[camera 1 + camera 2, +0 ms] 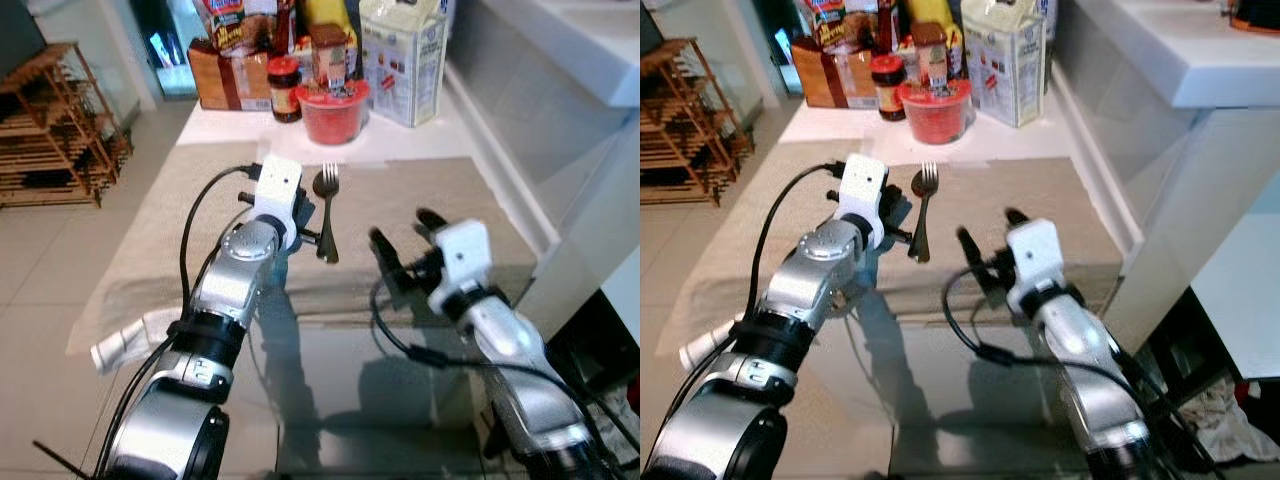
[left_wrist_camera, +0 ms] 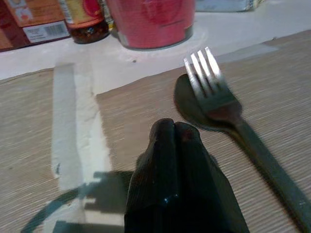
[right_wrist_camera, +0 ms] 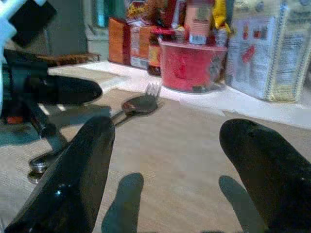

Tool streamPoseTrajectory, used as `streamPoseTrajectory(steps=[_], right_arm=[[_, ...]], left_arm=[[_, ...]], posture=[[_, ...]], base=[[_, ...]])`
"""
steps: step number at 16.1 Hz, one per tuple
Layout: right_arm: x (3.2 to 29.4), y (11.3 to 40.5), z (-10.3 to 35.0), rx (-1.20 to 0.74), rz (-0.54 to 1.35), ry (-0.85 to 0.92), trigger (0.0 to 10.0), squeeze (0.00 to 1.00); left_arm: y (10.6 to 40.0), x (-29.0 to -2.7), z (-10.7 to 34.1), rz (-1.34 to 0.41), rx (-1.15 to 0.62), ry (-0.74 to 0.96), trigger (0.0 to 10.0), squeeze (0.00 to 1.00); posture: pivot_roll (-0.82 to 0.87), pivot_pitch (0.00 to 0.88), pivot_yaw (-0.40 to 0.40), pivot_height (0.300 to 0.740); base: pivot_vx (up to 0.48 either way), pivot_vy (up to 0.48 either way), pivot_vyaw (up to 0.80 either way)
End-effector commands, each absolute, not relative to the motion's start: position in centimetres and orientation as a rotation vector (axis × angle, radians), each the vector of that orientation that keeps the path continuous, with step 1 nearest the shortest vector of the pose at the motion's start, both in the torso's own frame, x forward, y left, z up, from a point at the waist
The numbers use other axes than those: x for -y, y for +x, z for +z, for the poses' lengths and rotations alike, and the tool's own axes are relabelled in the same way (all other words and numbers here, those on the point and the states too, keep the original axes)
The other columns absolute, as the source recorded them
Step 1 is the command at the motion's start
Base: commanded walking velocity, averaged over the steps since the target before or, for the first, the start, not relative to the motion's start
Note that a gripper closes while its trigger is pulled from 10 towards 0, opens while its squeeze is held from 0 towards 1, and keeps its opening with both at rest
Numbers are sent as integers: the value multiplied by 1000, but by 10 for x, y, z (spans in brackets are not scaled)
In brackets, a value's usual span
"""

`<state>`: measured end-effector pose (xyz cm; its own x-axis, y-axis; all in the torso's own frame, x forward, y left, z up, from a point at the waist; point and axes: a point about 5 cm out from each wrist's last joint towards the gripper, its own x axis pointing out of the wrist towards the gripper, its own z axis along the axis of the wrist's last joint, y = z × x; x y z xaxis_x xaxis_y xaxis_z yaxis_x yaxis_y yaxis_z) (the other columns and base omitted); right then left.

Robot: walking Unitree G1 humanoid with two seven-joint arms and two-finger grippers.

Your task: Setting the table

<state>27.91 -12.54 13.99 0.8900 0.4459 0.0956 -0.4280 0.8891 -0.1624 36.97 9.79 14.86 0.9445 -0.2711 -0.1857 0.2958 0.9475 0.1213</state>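
Left wrist view — jar label [image 2: 46, 31] (unreadable)

A bright tiled room beside a white ledge

Pale floor tiles [image 1: 40, 300] run along the left; a wooden slatted rack [image 1: 55, 130] stands on them by the wall; grey wall tiles [image 1: 520, 110] rise on the right beneath a white ledge [image 1: 1180, 55]; daylight falls evenly.

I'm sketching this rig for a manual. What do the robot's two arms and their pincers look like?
Both arms are silver metal tubes with rounded joints and black collars. Each wrist carries a boxy white housing. Black cables loop loosely off both forearms. The left pincer and right pincer each have two long, glossy black fingers with rounded tips; the wrist views show them smooth, with a small reddish mark on one left finger.
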Motion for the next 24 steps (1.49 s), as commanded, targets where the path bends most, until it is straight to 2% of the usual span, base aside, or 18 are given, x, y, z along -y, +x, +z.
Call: streamPoseTrajectory(steps=[1, 7, 11, 15, 16, 17, 24], right_arm=[[120, 280, 135, 127, 485, -152, 10000, 0], [115, 278, 129, 155, 488, -140, 10000, 0], [120, 270, 149, 209, 457, -128, 10000, 0], [126, 261, 140, 184, 442, -146, 10000, 0], [125, 261, 139, 183, 441, -144, 10000, 0], [123, 260, 139, 181, 442, -143, 10000, 0], [124, 250, 144, 166, 448, -143, 10000, 0]], left_arm=[[373, -102, 152, -283, -154, 164, 10000, 0], [375, -106, 148, -281, -186, 196, 10000, 0], [375, -95, 154, -311, -196, 143, 10000, 0], [375, -81, 162, -362, -171, 142, 10000, 0], [375, -82, 160, -356, -172, 149, 10000, 388], [374, -84, 157, -360, -182, 147, 10000, 1000], [371, -83, 161, -371, -180, 162, 10000, 1000]], posture=[[-154, 0, 86, 740], [-146, 0, 105, 740], [-158, 0, 105, 740], [-177, 0, 116, 740], [-178, 0, 118, 740], [-174, 0, 116, 740], [-176, 0, 120, 740]], base=[[0, 0, 0], [0, 0, 0], [0, 0, 0], [0, 0, 0], [0, 0, 0], [0, 0, 0], [0, 0, 0]])
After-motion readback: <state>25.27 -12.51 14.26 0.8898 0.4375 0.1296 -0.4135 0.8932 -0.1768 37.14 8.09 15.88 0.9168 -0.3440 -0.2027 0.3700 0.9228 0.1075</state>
